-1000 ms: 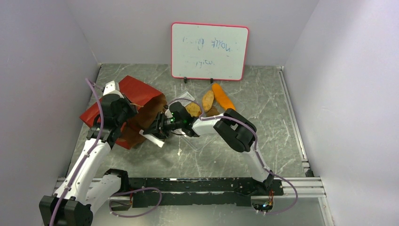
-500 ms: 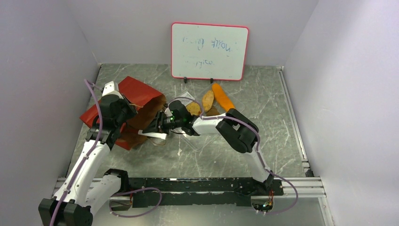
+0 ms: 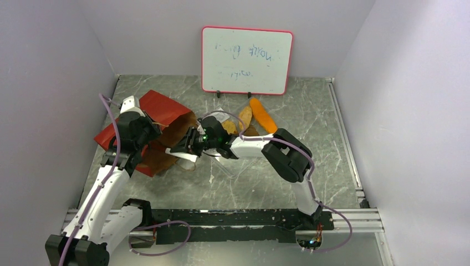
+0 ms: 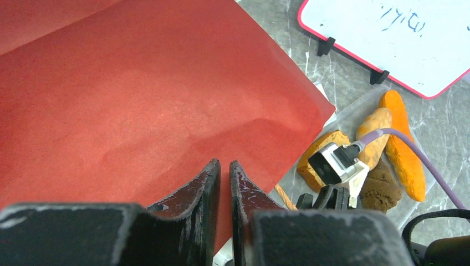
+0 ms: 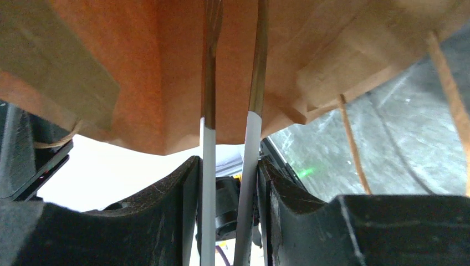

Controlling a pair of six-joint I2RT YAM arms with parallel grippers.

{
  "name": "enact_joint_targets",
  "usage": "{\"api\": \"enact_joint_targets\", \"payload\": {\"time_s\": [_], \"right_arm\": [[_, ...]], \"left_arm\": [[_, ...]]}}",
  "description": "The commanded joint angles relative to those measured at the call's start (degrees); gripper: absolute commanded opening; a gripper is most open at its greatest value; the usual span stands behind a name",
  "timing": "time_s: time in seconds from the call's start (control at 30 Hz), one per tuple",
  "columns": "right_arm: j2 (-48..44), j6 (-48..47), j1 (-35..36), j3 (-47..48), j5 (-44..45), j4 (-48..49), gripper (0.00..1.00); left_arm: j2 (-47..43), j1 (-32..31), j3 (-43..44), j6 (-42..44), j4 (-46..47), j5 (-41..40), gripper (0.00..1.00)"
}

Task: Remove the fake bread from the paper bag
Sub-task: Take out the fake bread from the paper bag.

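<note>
Up in the top view, the paper bag lies on its side at about 10 o'clock on the surface, mouth facing 3 o'clock. The left pincer sits on the bag's near wall, and the right pincer is right at the mouth. Four pieces of fake bread are already out, clustered at 2 o'clock from the right pincer: baguette, tan roll, golden slice, dark lump.

Left wrist view: the jaws are nearly together with red paper running into the gap, so it looks clamped on the bag wall. Same four pieces at 3 o'clock, on a clear tray.

Right wrist view: the jaws stand a narrow way apart with two thin pale strips between them. Can't tell what those are or whether anything's gripped. Brown bag lining fills 12 o'clock, no bread visible in there.

My read: this is the fetch-the-last-piece step, since the yellow wedge isn't in sight anywhere. Next move calls for reaching deeper toward 9 o'clock with wider jaws while the left side props the mouth.
</note>
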Motion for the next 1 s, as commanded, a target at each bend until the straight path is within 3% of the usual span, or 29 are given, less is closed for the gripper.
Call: {"api": "enact_joint_targets", "payload": {"time_s": [0.0, 0.27, 0.97], "right_arm": [[-1.92, 0.69, -0.71, -2.20, 1.67, 0.67, 0.38], [0.61, 2.96, -1.25, -2.25, 2.60, 2.17, 0.38], [11.25, 6.99, -0.77, 9.74, 2.21, 1.27, 0.39]], "left_arm": [[-0.93, -0.31, 1.87, 0.13, 0.19, 1.45, 0.07], [-1.60, -0.31, 1.26, -0.40, 0.17, 2.03, 0.07], [-1.80, -0.28, 0.84, -0.94, 0.43, 4.00, 0.07]]}}
